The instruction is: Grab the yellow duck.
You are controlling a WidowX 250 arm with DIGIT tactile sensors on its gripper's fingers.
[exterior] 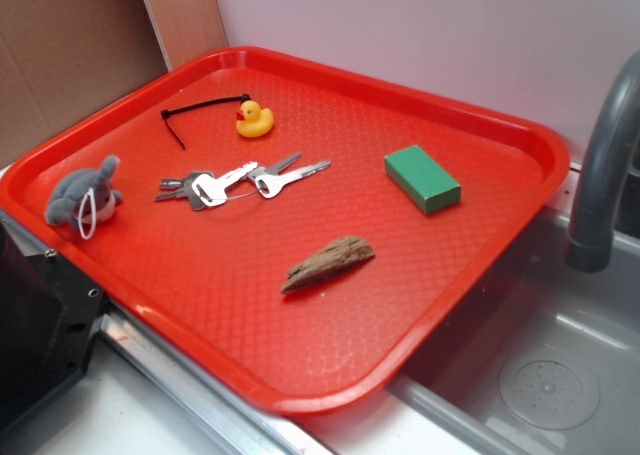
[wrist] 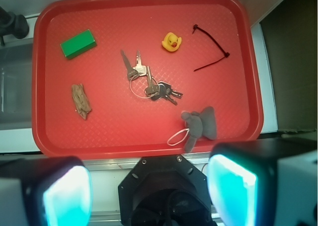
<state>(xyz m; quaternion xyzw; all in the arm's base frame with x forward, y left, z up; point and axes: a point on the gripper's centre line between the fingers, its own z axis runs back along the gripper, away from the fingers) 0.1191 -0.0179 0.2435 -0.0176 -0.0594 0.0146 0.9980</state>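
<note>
The yellow duck [exterior: 254, 119] is a tiny rubber duck with an orange beak, standing on the red tray [exterior: 420, 275] near its far left corner. In the wrist view the duck [wrist: 172, 41] sits in the upper middle of the tray [wrist: 44, 112]. My gripper [wrist: 149, 193] is high above the scene, over the robot base outside the tray's near edge, far from the duck. Its two cyan-padded fingers [wrist: 67, 196] stand wide apart with nothing between them. The gripper does not show in the exterior view.
On the tray lie a green block [exterior: 422, 178], a bunch of keys [exterior: 235, 182], a brown wood piece [exterior: 328, 263], a black cable tie [exterior: 195, 110] next to the duck, and a grey plush toy [exterior: 83, 197]. A grey faucet [exterior: 605, 165] and sink stand at the right.
</note>
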